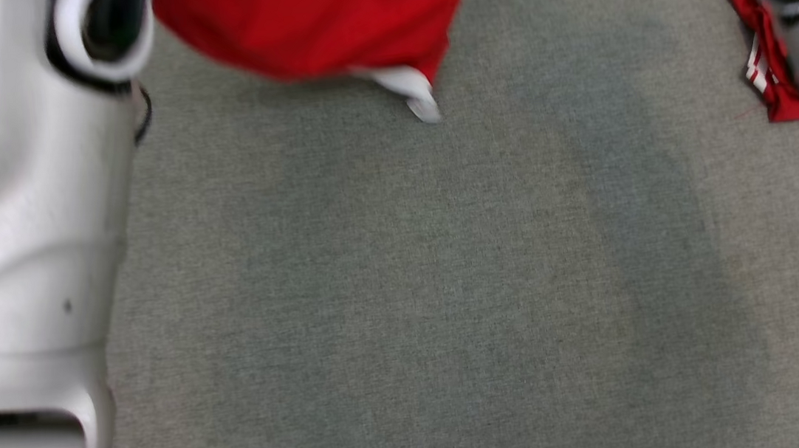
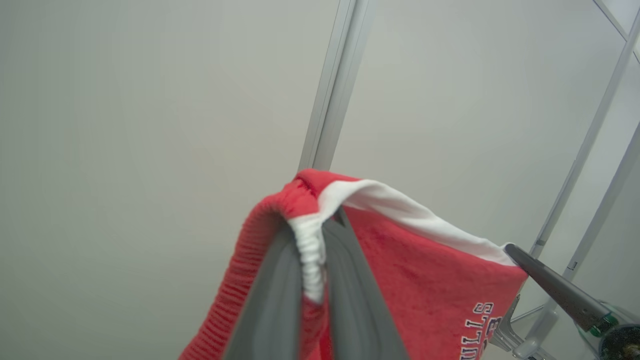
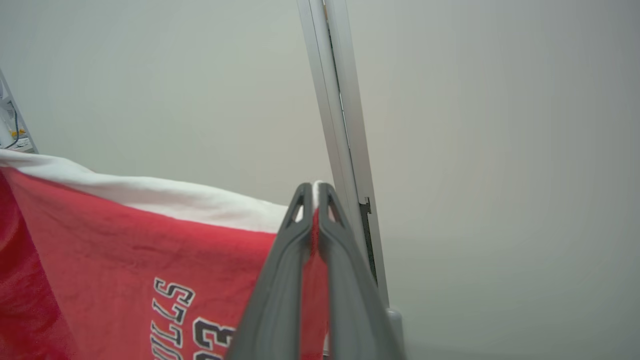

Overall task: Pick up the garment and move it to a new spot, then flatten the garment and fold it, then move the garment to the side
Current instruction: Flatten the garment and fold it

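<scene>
Left gripper (image 2: 320, 225) and right gripper (image 3: 312, 192) each pinch shut on the white-trimmed top edge of the red Bulls jersey (image 3: 125, 245), which hangs stretched crosswise between them above the grey carpet (image 1: 414, 289).

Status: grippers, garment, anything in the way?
Left gripper shut on red garment, ribbed corner. Right gripper shut on its white edge. Garment held up, hanging over grey carpet. Metal post beyond.
</scene>
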